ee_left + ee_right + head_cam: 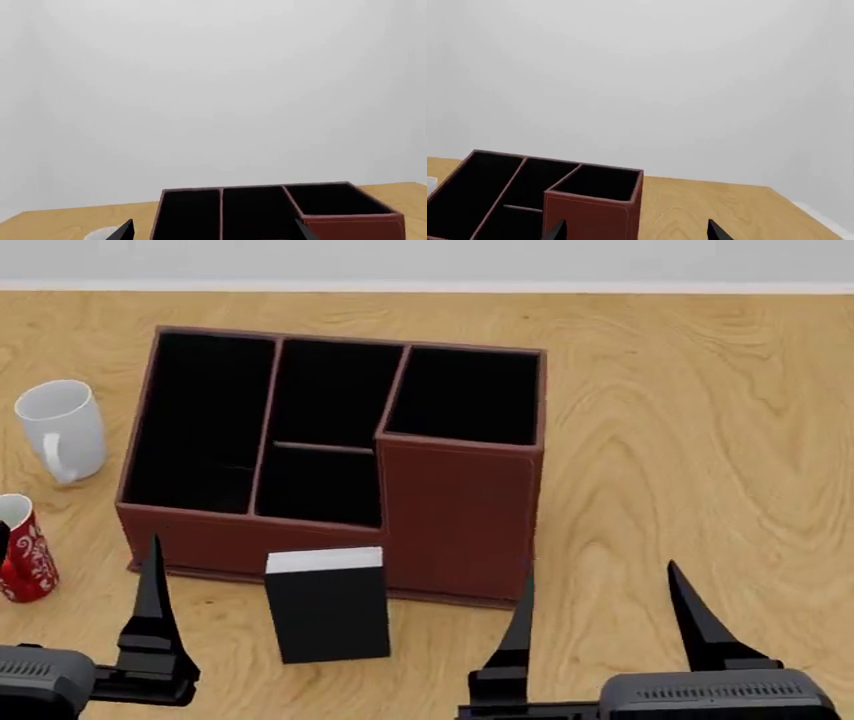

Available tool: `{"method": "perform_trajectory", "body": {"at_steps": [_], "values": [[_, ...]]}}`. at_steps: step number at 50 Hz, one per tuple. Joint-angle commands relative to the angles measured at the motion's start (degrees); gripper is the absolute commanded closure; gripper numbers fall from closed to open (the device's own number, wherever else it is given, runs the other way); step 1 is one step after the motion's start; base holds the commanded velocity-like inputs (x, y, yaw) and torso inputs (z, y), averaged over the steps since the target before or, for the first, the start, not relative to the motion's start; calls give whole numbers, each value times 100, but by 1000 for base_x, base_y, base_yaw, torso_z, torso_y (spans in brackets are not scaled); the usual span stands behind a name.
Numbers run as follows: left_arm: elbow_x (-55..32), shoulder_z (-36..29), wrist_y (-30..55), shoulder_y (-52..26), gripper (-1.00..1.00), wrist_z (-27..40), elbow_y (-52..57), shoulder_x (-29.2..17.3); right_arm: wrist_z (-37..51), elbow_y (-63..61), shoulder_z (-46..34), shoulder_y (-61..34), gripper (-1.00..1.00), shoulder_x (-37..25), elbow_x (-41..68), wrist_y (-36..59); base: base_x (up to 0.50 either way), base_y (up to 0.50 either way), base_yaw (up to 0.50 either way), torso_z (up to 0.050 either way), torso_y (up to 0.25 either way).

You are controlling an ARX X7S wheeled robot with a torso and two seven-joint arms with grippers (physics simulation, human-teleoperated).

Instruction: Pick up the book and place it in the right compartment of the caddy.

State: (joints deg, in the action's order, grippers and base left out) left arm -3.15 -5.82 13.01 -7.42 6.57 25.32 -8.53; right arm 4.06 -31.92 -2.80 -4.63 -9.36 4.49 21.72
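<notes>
The black book (328,605) with white page edges stands upright on the table, right in front of the caddy's (200,525) front wall. The caddy is reddish-brown with a black inside. Its right compartment (467,400) has the taller walls and holds nothing. The caddy also shows in the left wrist view (353,226) and the right wrist view (594,212). My left gripper (67,625) is open at the near left, with only one finger (150,615) in the head view. My right gripper (607,625) is open at the near right, right of the book. Both are empty.
A white mug (63,428) stands left of the caddy. A red patterned mug (20,560) stands at the left edge, close to my left gripper. Wooden table (694,440) extends right of the caddy. A white wall lies beyond.
</notes>
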Motion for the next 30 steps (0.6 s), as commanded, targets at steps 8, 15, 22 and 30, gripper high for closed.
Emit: {"method": "perform_trajectory", "body": {"at_steps": [8, 15, 22, 30], "values": [[-26, -63, 20, -41, -100, 117, -17, -91, 138, -8, -244, -43, -100, -61, -134, 78, 429, -271, 0, 0, 0], [-16, -66, 43, -19, -100, 186, 61, -124, 169, -89, -249, -19, -100, -77, -81, 141, 471, -186, 0, 0, 0], [-33, -74, 77, -14, -100, 225, 117, -160, 291, -203, -222, -18, -100, -55, -68, 322, 479, -173, 0, 0, 0], [-50, -99, 88, -17, -100, 251, 146, -189, 228, -99, -122, -50, -100, -48, 176, 231, 417, -134, 0, 0, 0]]}}
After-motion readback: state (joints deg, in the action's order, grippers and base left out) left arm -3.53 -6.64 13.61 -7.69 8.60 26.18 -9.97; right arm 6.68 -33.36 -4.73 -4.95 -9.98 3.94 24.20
